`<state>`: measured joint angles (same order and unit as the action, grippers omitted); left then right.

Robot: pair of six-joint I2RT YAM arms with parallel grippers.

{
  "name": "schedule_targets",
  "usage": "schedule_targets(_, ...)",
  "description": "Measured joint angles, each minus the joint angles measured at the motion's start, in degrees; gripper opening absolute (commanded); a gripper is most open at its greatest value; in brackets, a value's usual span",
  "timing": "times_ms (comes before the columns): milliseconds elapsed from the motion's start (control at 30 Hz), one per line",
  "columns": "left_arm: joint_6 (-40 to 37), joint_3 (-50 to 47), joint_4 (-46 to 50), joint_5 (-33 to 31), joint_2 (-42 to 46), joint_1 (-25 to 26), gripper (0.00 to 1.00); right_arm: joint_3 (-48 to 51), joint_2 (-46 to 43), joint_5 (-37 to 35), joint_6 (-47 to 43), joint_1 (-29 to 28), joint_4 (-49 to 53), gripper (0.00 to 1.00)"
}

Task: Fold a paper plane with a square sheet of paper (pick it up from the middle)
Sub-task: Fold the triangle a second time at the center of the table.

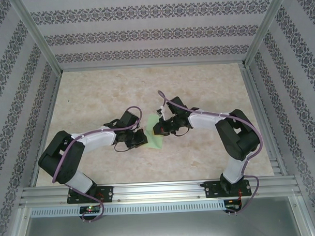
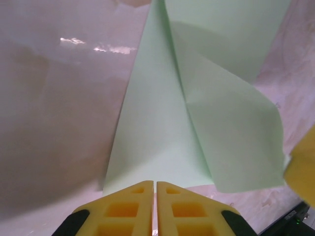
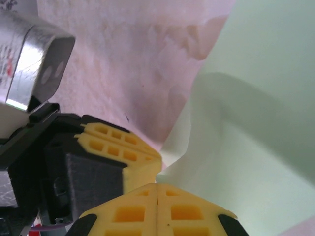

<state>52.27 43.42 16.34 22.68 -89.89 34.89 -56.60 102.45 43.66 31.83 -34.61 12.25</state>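
Observation:
The pale mint-green sheet of paper (image 1: 154, 132) lies on the table between the two grippers, partly folded into a kite shape with a centre crease (image 2: 162, 123). Its right flap (image 2: 236, 132) stands curled up off the layer below. My left gripper (image 2: 156, 184) is slightly open, its tips at the sheet's near edge; I cannot tell whether any paper is pinched. My right gripper (image 3: 157, 185) is shut where the raised flap's corner (image 3: 221, 162) runs into its tips. One of the left gripper's fingers (image 3: 123, 147) lies just beside it. In the top view the left gripper (image 1: 139, 139) and right gripper (image 1: 159, 129) nearly meet over the sheet.
The marbled beige tabletop (image 1: 146, 87) stretches away behind the arms. Patterned walls and aluminium rails (image 1: 155, 189) close it in. A yellow finger of the right gripper (image 2: 302, 167) shows at the edge of the left wrist view.

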Motion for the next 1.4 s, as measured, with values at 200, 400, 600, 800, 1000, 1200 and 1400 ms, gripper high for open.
schedule_targets(200,-0.2,0.0,0.9,-0.8,-1.8,0.0,0.09,-0.9,1.7,0.0,-0.8,-2.6,0.7,0.02)
schedule_targets(400,-0.2,0.0,1.3,-0.8,-2.7,0.0,0.09,-2.6,4.2,-0.1,-1.8,-3.2,1.2,0.02)
schedule_targets(600,-0.2,0.0,1.4,-0.8,-2.7,0.0,0.09,-3.3,6.2,-0.5,-1.6,-3.2,1.6,0.02)
schedule_targets(800,-0.2,0.0,1.4,-1.2,-2.6,0.0,0.08,-3.3,6.1,0.1,-0.1,-3.2,0.1,0.02)
schedule_targets(1000,-0.2,-0.2,2.4,-3.4,-0.5,0.0,0.08,-3.3,4.8,0.7,1.3,-3.4,-1.3,0.03)
schedule_targets(1200,-0.2,-0.7,3.2,-6.0,3.3,0.0,0.08,-3.1,4.9,1.5,2.9,-4.0,-3.3,0.03)
schedule_targets(1400,-0.2,-0.7,4.2,-8.1,3.8,0.0,0.08,-2.9,5.7,1.9,4.4,-4.8,-5.3,0.03)
